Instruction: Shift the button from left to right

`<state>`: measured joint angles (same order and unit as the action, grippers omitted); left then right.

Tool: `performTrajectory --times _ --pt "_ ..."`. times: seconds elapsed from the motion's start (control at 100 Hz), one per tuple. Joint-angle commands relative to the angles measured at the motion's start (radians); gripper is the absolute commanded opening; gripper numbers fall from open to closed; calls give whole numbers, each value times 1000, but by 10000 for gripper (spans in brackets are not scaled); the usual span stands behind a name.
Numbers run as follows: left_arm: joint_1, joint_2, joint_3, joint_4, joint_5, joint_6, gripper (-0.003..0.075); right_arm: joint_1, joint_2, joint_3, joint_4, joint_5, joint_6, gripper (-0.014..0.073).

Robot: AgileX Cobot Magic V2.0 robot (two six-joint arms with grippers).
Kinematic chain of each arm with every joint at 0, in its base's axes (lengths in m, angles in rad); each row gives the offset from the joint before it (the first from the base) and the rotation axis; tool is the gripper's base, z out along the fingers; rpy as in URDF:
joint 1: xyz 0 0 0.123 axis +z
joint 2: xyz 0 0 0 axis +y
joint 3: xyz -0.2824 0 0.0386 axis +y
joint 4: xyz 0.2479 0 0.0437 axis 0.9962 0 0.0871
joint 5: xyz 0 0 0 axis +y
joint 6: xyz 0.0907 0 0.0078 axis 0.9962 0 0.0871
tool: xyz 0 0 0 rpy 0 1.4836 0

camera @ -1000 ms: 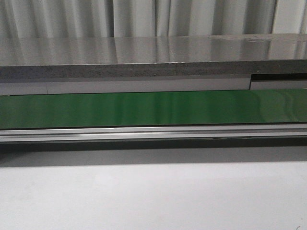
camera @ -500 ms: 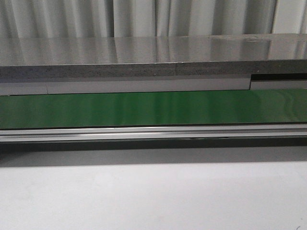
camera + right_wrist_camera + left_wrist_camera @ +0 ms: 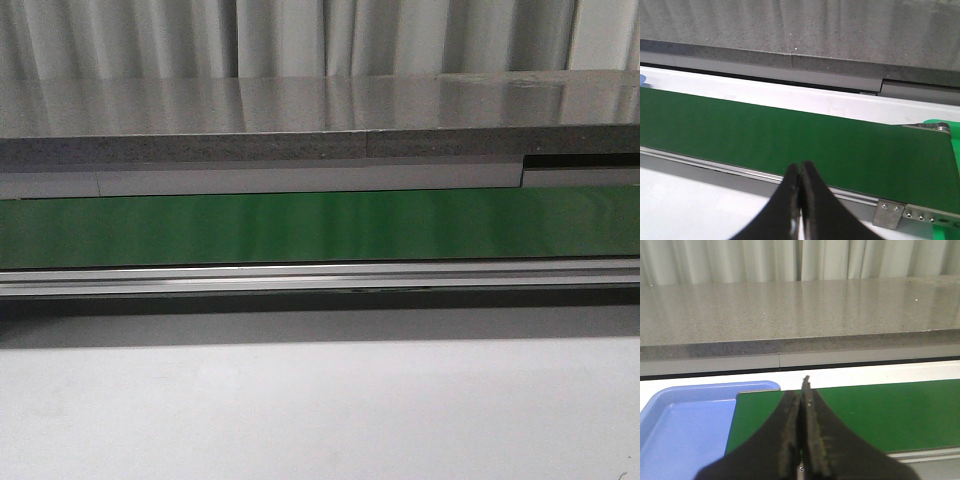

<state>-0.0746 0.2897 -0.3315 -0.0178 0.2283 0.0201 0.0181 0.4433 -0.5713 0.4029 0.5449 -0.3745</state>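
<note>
A green conveyor belt (image 3: 320, 227) runs before a grey counter (image 3: 300, 115); a blue tray (image 3: 685, 425) adjoins it.

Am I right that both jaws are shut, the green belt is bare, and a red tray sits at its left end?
Not quite: the tray is blue, as the left wrist view shows. Both sets of jaws are shut and the green belt is bare.

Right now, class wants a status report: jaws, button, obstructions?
Left gripper and right gripper: jaws shut, empty. Button not in view. Green conveyor belt bare.
</note>
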Motion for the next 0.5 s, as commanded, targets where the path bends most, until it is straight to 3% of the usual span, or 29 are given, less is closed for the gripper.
performTrajectory --times 0.0,0.26,0.49 --pt "-11 5 -28 -1 -82 -3 -20 -1 3 -18 6 -76 1 -67" --pt "-11 5 -28 -1 -82 -3 -20 21 -61 82 -21 -222 19 -67" --pt "-11 5 -28 -1 -82 -3 -20 105 -204 205 -295 -291 263 -67"
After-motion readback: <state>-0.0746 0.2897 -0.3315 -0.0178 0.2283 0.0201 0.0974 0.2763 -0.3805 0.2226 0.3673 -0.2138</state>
